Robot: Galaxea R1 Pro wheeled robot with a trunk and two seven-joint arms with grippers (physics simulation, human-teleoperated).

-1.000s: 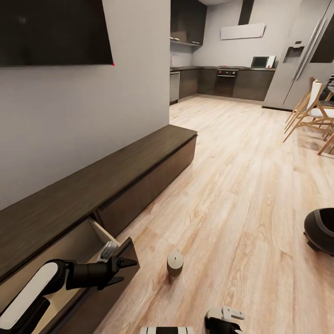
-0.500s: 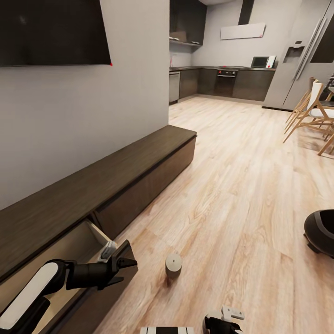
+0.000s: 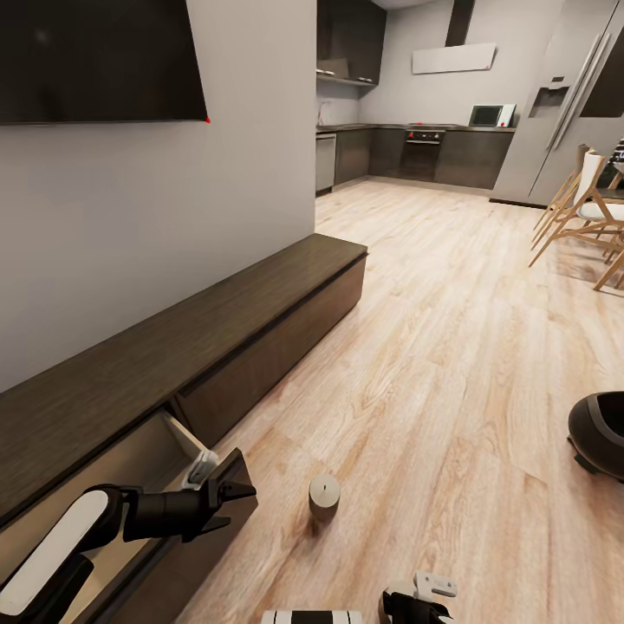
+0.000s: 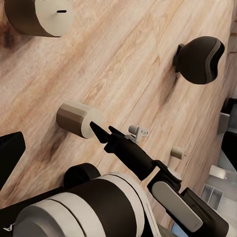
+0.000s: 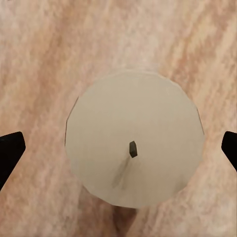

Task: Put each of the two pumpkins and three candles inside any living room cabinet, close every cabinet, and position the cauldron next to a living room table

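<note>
You had three candles upright on the wood floor (image 4: 148, 44): one candle (image 4: 76, 120) just beyond the left gripper (image 4: 101, 133) fingertips, the other two farther off. The black cauldron (image 4: 200, 59) sat well apart from all three.

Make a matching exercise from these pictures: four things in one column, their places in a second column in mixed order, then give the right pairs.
Things:
1. candle
2. cauldron
3. drawer
4. television

Places:
A. hung on the grey wall above the cabinet
B. on the floor at the head view's right edge, partly cut off
C. upright on the floor in front of the cabinet
D. pulled open at the cabinet's near end, beside the left end effector

Pairs: 1-C, 2-B, 3-D, 4-A
</note>
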